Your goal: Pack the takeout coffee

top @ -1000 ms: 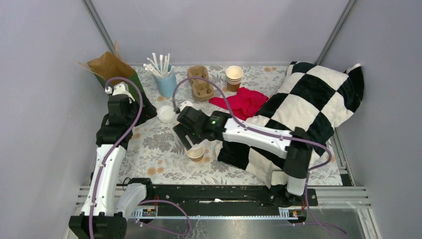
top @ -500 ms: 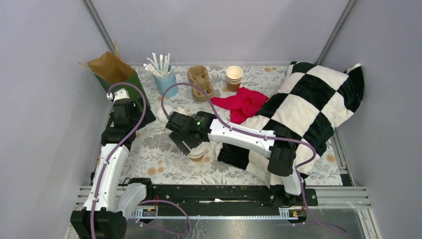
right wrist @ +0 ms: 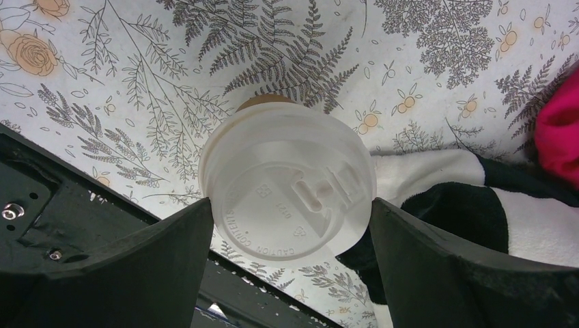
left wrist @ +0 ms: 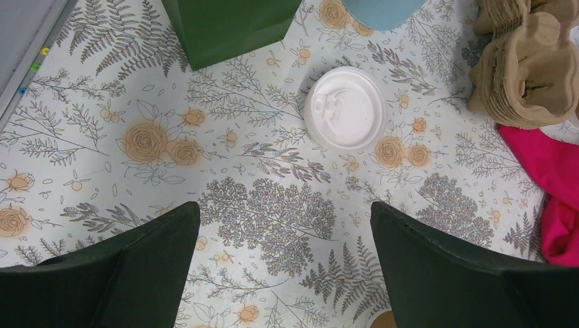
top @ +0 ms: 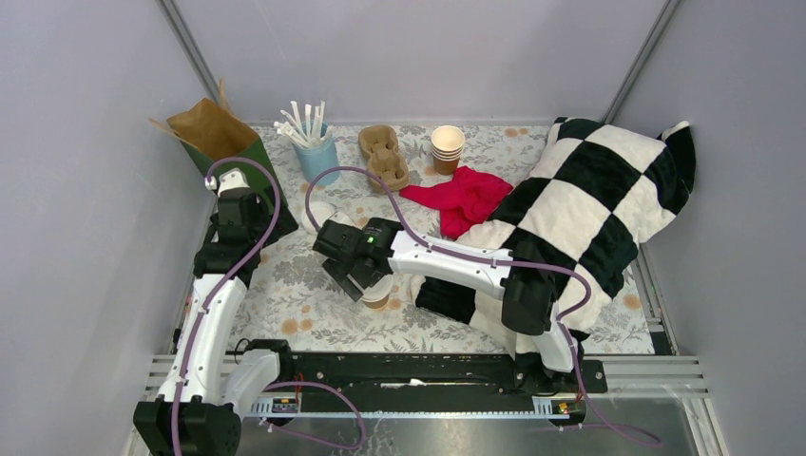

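The takeout coffee [right wrist: 287, 184], a brown paper cup under a white lid, stands upright on the flowered table near the front middle. In the top view part of the takeout coffee [top: 379, 297] is hidden under my right gripper [top: 366, 280]. The right gripper [right wrist: 292, 205] is open, its jaws straddling the lid with one finger close at each side. My left gripper [left wrist: 283, 212] hovers open over bare tablecloth at the left, nothing between its fingers. A loose white lid [left wrist: 346, 108] lies ahead of it.
A green paper bag [top: 223, 138] stands at the back left, beside a blue cup of sticks [top: 316, 152]. A pulp cup carrier [top: 383, 157] and stacked paper cups [top: 447, 147] sit at the back. A red cloth [top: 461, 195] and checkered blanket [top: 589, 199] fill the right.
My right arm has swung left and its open jaws have come down around the coffee's lid. The left gripper opened a little wider and shifted slightly.
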`<state>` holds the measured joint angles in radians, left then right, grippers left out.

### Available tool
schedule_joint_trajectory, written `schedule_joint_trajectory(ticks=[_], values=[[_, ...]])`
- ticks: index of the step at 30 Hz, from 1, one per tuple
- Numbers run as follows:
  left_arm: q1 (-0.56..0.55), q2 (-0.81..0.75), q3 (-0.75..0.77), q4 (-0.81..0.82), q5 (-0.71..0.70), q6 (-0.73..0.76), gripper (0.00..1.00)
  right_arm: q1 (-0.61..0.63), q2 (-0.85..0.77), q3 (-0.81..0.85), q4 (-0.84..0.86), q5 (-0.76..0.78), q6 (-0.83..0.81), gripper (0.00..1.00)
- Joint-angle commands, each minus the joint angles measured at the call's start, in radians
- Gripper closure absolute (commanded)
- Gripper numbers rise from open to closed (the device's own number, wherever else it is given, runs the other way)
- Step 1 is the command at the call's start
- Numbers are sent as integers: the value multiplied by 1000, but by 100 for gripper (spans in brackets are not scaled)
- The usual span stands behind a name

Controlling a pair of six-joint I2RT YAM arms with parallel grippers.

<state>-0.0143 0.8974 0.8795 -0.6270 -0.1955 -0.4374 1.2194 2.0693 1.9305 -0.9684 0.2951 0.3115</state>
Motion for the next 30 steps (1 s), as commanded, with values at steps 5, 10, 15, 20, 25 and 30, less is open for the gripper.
schedule_joint_trajectory(ticks=[5, 10, 15, 20, 25, 30], values=[[-6, -12, 11, 47, -16, 11, 1, 9, 8, 27, 4, -14, 8, 10], [-6, -14, 9, 47, -13, 13, 1, 9, 9, 19, 15, -31, 6, 10], [-6, -12, 10, 50, -9, 12, 1, 9, 8, 15, 20, -32, 7, 9], [-6, -14, 7, 51, -6, 14, 1, 9, 11, 15, 20, -17, 8, 9], [-6, -11, 7, 54, 8, 15, 1, 13, -17, 58, -16, -14, 25, 6], [-24, 4, 3, 60, 128, 23, 1, 5, -177, -51, 29, -34, 48, 0]])
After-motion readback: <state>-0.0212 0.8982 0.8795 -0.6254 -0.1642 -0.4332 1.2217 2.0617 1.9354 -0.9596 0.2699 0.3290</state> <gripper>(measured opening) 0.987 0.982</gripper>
